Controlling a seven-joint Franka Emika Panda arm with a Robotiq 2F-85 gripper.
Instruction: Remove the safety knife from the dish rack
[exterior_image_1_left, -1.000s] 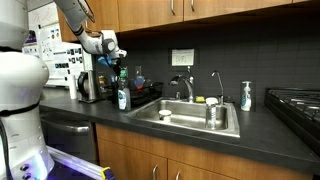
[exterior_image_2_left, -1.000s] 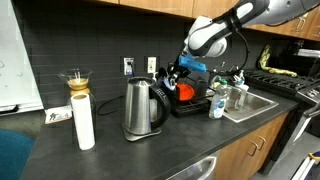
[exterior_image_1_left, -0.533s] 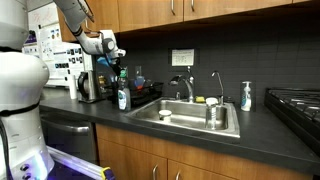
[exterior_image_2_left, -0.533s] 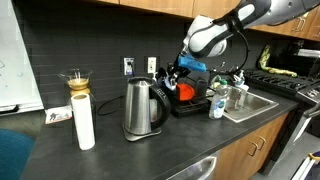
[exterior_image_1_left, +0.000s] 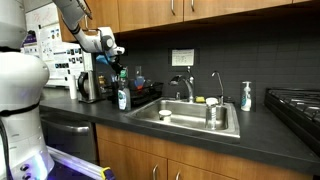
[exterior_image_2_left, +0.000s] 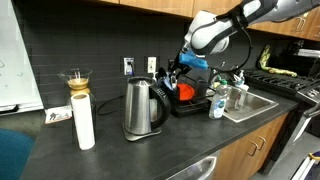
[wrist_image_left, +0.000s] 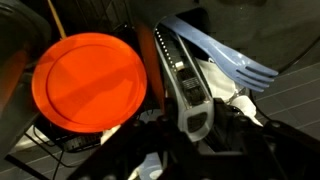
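Change: the gripper sits marginally higher over the low black open-frame dish rack than a second ago; the lift is slight, and nothing else on the counter has shifted.
Landmark: the dish rack, standing on the dark countertop between the steel electric kettle and the stainless sink basin.
Claw: partly closed, jaws neither wide nor fully shut. In the wrist view a dark, ridged, elongated handle runs between the fingers, so I judge it clamped on the safety knife, though the contact itself is not sharply visible.
Safety knife: at the gripper, just above the kettle-side end of the rack; in both exterior views it is too small to pick out.
In the rack: a round orange plastic lid or plate lies directly beside the handle, and pale blue plastic utensils lie on its other side.
Beside the rack: a clear soap bottle stands at its front corner in an exterior view.
Step in hand: the lift-out, barely begun. The knife appears only just clear of the rack, if at all.
Next move: a straight rise until the handle clears the rack's rim and the orange disc, then a carry away to open countertop.
Risk: snagging the neighbouring utensils on the way up.
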